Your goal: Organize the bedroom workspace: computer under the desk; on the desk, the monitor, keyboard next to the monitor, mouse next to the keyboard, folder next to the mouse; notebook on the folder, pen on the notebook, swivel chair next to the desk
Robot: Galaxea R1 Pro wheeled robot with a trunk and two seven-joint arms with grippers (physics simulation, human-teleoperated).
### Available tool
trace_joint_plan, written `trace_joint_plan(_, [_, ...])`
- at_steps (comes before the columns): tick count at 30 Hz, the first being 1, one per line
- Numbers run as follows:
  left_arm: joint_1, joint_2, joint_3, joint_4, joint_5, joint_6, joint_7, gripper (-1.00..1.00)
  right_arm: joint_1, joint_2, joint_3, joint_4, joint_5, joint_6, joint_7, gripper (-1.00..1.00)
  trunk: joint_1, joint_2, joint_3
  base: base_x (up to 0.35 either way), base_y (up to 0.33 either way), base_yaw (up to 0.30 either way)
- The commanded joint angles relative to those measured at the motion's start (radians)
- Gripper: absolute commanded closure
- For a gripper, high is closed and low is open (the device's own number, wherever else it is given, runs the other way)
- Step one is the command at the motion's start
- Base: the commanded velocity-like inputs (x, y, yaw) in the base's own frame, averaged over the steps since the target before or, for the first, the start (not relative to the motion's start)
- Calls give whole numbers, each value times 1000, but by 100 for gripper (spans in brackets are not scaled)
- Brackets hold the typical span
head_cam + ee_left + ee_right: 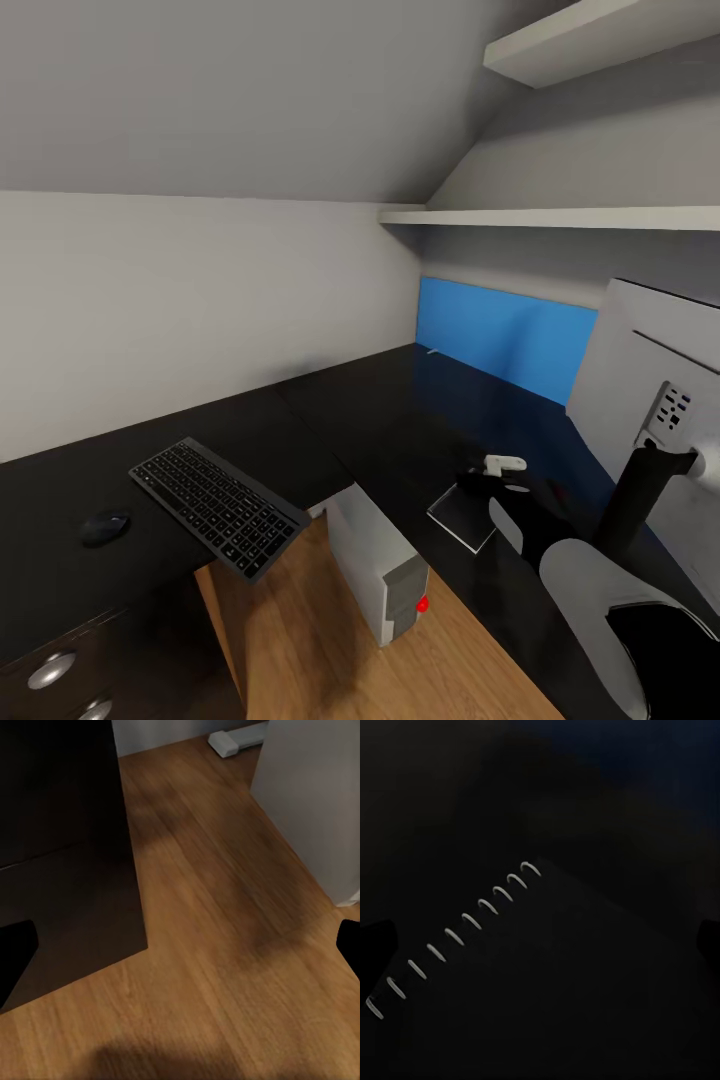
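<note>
We hover our right gripper (540, 945), jaws wide, over the black spiral-bound notebook (555, 975) on the glossy black desk (380, 420); next, descend and grasp.

- Head view: even, soft, diffuse light; source not identifiable. Pale wall (180, 300) bright; black desk (400, 420) very dark, with faint blue sheen near blue panel (505, 335).
- Strong wide-angle distortion; shelf (560, 216) and desk edges splayed toward corners. Keyboard (218, 506) sharp, keys legible.
- Soft shadow under desk across wooden floor (300, 620).
- Left wrist view: moderately lit, slightly soft focus; broad blurred shadows across floorboards (225, 945), darkest at near edge.
- Right wrist view: very dim, almost black; pale spiral binding (457, 937) alone distinct, surroundings low-contrast and murky.
</note>
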Motion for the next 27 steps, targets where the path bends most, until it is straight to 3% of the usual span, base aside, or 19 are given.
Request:
trace_joint_plan(1, [-1, 0, -8, 1, 3, -3, 5, -100, 1, -1, 7, 54, -22, 5, -3, -100, 0, 0, -1, 52, 0, 0])
trace_joint_plan(11, [-1, 1, -8, 1, 4, -3, 4, -100, 1, -1, 7, 53, -21, 5, -4, -100, 0, 0, -1, 171, 0, 0])
trace_joint_plan(27, [-1, 1, -8, 1, 3, -3, 4, -100, 1, -1, 7, 49, -20, 5, -4, -100, 0, 0, -1, 71, 0, 0])
